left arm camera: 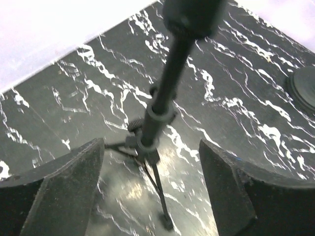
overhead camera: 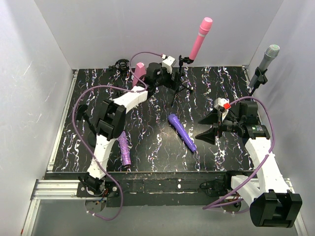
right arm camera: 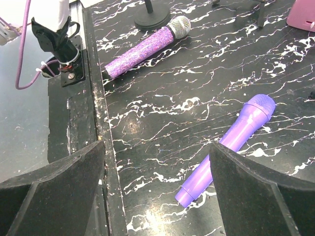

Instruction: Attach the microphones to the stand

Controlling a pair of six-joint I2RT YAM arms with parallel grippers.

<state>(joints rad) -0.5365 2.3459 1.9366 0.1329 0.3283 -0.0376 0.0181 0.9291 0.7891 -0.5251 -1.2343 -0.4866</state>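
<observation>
The pink microphone (overhead camera: 199,39) stands tilted in the clip of a black tripod stand (overhead camera: 181,81) at the back. The silver-grey microphone (overhead camera: 266,61) sits in a stand at the right wall. The smooth violet microphone (overhead camera: 182,132) lies on the table's middle and shows in the right wrist view (right arm camera: 231,142). The glittery purple microphone (overhead camera: 124,148) lies by the left arm and shows in the right wrist view (right arm camera: 145,46). My left gripper (overhead camera: 173,83) is open and empty, with the tripod's pole (left arm camera: 162,98) between its fingers. My right gripper (overhead camera: 207,129) is open and empty, just right of the violet microphone.
A pink cone-shaped block (overhead camera: 139,73) stands at the back beside the left wrist. A round black stand base (right arm camera: 152,19) sits beyond the glittery microphone's head. Another round black base (left arm camera: 302,88) lies right of the tripod. White walls enclose three sides. The table's front rail (right arm camera: 101,128) runs close to my right gripper.
</observation>
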